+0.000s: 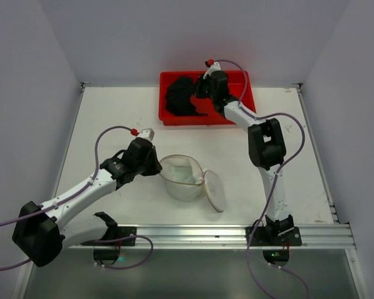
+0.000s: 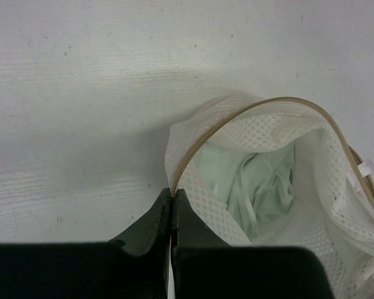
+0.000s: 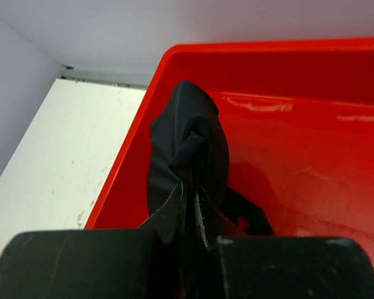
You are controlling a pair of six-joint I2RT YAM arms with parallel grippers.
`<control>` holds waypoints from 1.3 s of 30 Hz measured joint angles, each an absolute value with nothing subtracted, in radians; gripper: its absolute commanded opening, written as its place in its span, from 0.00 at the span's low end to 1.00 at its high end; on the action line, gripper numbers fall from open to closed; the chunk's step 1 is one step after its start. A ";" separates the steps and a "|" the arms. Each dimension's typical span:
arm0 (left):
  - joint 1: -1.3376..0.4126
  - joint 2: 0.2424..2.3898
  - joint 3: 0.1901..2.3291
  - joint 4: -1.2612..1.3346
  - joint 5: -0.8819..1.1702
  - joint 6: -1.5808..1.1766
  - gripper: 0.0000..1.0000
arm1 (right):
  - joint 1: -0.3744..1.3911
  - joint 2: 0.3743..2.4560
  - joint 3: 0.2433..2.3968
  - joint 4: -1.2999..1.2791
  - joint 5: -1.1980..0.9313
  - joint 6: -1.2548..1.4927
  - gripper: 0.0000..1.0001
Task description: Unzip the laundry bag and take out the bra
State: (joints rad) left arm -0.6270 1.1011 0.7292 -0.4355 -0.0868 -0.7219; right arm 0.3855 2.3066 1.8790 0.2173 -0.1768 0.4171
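Observation:
The laundry bag (image 1: 186, 179) lies unzipped at the table's middle, a round whitish mesh case with its lid (image 1: 214, 190) flapped open to the right. My left gripper (image 1: 157, 167) is shut on the bag's tan zipper rim (image 2: 193, 156) at its left side. Pale fabric (image 2: 255, 187) shows inside the bag. The black bra (image 1: 179, 96) hangs bunched inside the red tray (image 1: 237, 118) at the back, and my right gripper (image 1: 199, 92) is shut on its fabric (image 3: 187, 149), just right of it over the tray.
The red tray's left wall (image 3: 121, 168) stands close beside the bra. White walls enclose the table on three sides. An aluminium rail (image 1: 237, 235) runs along the near edge by the arm bases.

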 measured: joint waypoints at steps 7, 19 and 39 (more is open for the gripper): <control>-0.623 1.129 0.722 -0.422 -0.076 -0.722 0.00 | 0.370 2.331 1.906 0.139 -0.181 0.489 0.69; -0.622 1.135 0.722 -0.405 -0.073 -0.720 0.00 | 0.285 1.887 1.618 -0.041 0.012 0.419 0.92; -0.617 1.120 0.722 -0.414 -0.072 -0.717 0.00 | 0.958 1.404 1.061 -0.230 0.005 0.396 0.42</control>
